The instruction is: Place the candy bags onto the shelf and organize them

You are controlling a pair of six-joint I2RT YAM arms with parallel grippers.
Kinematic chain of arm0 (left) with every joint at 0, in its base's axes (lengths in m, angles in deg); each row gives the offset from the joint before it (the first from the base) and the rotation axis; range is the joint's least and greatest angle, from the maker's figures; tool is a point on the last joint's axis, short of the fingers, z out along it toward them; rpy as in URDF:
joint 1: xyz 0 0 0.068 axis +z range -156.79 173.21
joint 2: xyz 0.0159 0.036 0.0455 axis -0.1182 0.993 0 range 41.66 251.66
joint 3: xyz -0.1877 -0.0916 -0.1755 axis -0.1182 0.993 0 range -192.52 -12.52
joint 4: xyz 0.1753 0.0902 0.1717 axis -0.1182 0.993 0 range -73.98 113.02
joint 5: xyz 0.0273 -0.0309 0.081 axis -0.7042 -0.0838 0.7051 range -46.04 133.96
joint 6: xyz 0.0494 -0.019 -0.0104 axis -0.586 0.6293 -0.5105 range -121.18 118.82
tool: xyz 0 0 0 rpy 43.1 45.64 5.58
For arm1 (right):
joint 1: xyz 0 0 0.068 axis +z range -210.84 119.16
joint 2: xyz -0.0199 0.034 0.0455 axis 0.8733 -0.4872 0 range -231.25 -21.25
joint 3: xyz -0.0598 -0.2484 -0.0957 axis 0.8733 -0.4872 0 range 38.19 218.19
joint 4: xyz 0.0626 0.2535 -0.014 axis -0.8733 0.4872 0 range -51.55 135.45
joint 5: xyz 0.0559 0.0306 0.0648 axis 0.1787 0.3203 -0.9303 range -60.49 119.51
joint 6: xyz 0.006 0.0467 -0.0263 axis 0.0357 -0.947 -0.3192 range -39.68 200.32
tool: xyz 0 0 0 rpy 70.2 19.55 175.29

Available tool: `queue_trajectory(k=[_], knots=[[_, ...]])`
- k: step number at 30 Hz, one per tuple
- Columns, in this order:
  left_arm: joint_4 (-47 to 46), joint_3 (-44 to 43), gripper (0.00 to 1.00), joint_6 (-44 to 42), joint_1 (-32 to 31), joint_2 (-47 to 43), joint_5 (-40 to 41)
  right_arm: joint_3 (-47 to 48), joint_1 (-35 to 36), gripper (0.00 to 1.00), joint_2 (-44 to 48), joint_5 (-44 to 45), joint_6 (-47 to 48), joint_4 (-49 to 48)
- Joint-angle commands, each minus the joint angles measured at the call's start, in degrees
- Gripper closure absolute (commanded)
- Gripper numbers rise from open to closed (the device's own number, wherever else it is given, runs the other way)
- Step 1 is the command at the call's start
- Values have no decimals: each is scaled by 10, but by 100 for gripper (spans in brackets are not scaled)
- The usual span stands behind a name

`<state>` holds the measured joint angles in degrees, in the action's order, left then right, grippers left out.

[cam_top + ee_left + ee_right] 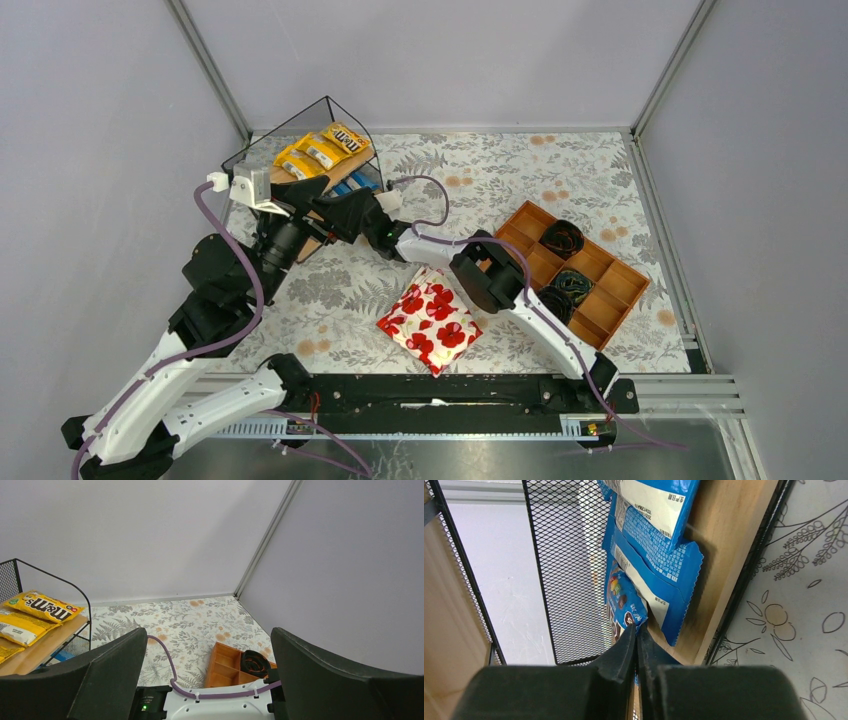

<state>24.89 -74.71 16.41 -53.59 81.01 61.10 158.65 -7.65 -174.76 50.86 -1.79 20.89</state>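
Shelf: the shelf (300, 125) stands at the far left corner of the table (560, 170), with yellow bags (320, 150) on its upper board and blue bags (654, 580) on the lower one.
Right fingers (630, 642): close together, tips at the bottom corner of a blue bag on the lower board; you cannot tell if they pinch its edge.
Left fingers (115, 675): wide apart, holding nothing, raised beside the shelf.
Risk, drag: if you pull back with that edge caught, the bag likely slides off the board and shifts the overlapping ones.
Risk, arms: both arms crowd the shelf; a careless swing could nudge its frame.
Writing: "m&m's" reads on one yellow bag; the blue bags' white back labels carry print too fine to read.
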Motion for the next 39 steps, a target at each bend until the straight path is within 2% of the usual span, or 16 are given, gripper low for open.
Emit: queue_trajectory(k=[1, 3, 7, 11, 17, 21, 24, 29, 31, 32, 34, 39], knots=[[-30, 0, 1, 1, -3, -3, -2, 39, 8, 85, -11, 32, 9, 17], [-30, 0, 1, 1, -3, -2, -1, 39, 8, 82, -12, 26, 15, 12], [-30, 1, 1, 1, -3, 0, -1, 26, 9, 67, -1, 9, 29, 1], [-30, 1, 1, 0, -3, 1, 0, -34, 10, 52, 46, -17, 66, -24], [-29, 1, 1, -1, -6, 4, 1, -259, 10, 30, 203, -83, 165, -110], [-28, 2, 1, -7, -11, 8, 12, -433, 10, 24, 346, -119, 290, -124], [-29, 4, 1, -11, -12, 15, 17, -536, 9, 20, 468, -121, 397, -54], [-30, 2, 1, -28, -12, 31, 33, -611, 9, 10, 691, -30, 538, 159], [-31, -1, 1, -35, -13, 39, 45, -613, 9, 1, 780, 13, 567, 251], [-31, -5, 1, -37, -12, 43, 49, -608, 9, 0, 819, 29, 582, 289], [-26, -18, 1, -36, -12, 55, 55, -587, 10, 0, 904, 59, 605, 360], [13, -83, 1, -24, -13, 77, 56, -508, 9, 0, 1022, 119, 646, 488]])
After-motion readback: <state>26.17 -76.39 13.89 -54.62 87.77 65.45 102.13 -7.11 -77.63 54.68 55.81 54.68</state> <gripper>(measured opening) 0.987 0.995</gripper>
